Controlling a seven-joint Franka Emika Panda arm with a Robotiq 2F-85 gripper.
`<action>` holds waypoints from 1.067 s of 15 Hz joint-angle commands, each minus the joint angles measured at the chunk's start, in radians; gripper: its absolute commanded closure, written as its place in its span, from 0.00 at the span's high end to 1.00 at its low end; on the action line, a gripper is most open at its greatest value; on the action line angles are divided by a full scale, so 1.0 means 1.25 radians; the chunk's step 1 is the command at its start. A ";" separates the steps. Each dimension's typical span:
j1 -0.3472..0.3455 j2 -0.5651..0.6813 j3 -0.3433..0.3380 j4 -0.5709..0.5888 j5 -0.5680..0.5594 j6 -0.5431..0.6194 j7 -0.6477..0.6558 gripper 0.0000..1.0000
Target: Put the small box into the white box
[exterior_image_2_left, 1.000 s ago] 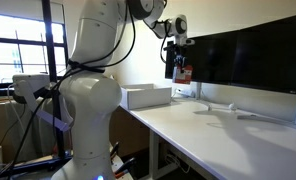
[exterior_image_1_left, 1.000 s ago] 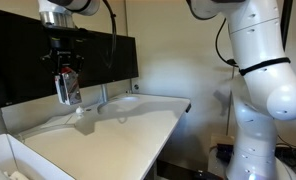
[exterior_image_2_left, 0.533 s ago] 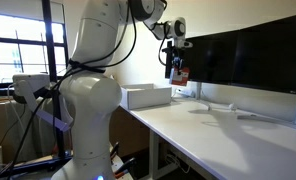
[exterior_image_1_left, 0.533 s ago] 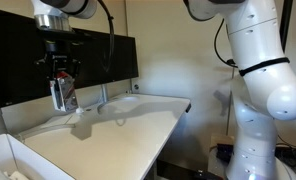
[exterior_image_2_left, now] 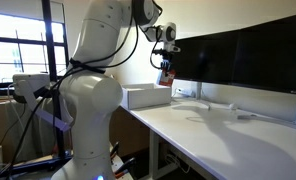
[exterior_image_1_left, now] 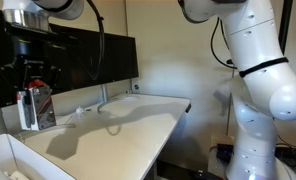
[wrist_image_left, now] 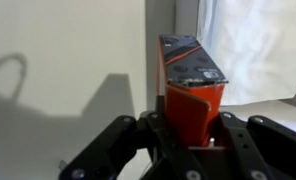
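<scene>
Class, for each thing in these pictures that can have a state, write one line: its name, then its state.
small box: upright, held off the table, not yet in the white box.
gripper: shut on the small box.
white box: open at the top, resting on the table.
monitors: screens dark.

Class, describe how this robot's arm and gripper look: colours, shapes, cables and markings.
The arm is glossy white, built of rounded, bulbous segments with thin dark seams at the joints. A thin black cable loops beside it near the wrist. The gripper is black, its fingers angular linked bars. No markings are legible.
</scene>
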 commanded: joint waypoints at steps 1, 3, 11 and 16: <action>0.021 -0.017 0.019 0.022 0.008 0.010 -0.059 0.12; 0.037 -0.020 0.031 0.037 0.005 0.015 -0.079 0.12; 0.059 -0.001 0.087 0.054 0.055 0.052 -0.114 0.12; 0.088 0.018 0.095 0.071 0.075 0.024 -0.150 0.12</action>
